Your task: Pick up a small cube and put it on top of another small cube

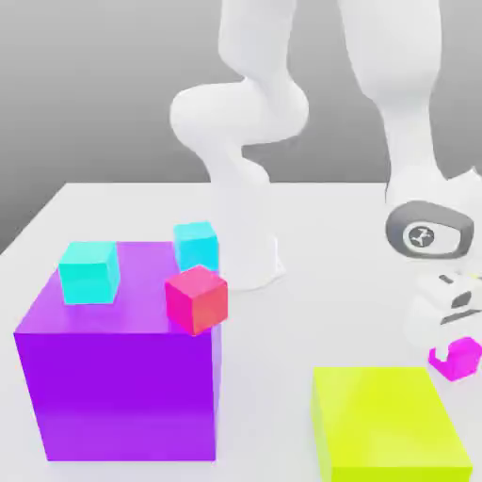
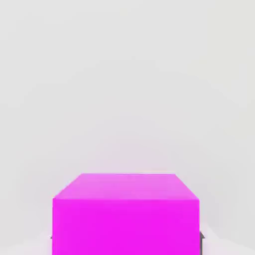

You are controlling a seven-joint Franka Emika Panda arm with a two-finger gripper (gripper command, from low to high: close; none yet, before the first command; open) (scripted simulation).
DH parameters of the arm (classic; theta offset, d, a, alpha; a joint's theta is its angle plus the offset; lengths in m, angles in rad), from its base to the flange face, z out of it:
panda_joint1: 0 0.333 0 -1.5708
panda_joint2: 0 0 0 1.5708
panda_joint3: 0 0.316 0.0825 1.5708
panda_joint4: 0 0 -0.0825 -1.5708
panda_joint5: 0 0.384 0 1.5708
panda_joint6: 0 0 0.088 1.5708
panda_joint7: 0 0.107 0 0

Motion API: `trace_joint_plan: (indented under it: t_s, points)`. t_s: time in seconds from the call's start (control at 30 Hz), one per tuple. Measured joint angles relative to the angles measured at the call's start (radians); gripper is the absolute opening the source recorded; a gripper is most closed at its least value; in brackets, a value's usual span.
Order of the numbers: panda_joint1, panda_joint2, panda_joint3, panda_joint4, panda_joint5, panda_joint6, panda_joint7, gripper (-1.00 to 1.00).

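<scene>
Exterior view: gripper (image 1: 456,350) half-hides the small magenta cube (image 1: 456,361) beside the yellow-green block (image 1: 386,424), clamped on it, arm reaching down.

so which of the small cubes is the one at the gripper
The magenta small cube, on the table at the exterior view's right beside the yellow-green block, with the gripper shut on it. The cyan cubes and the hot-pink cube are on the purple block.

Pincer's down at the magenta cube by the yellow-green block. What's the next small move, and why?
Probably lift straight up. The pincer looks shut on the small magenta cube, which sits low on the table beside the yellow-green block; height is needed before carrying it to another small cube.
</scene>
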Motion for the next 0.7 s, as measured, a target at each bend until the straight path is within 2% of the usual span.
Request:
trace_joint_plan:
  t_s: [0.23,0.37,0.43,0.53,0.7]
  points:
    - [-0.137,-0.174,0.162,-0.045,0.227,-0.118,-0.165,-1.0]
    - [-0.234,-0.286,0.068,-0.003,0.274,-0.281,-0.146,-1.0]
    - [-0.33,-0.347,0.02,0.022,0.307,-0.367,-0.139,-1.0]
    - [-0.453,-0.448,-0.032,0.059,0.38,-0.493,-0.143,-1.0]
    - [-0.546,-0.626,-0.163,0.119,0.529,-0.698,-0.168,-1.0]
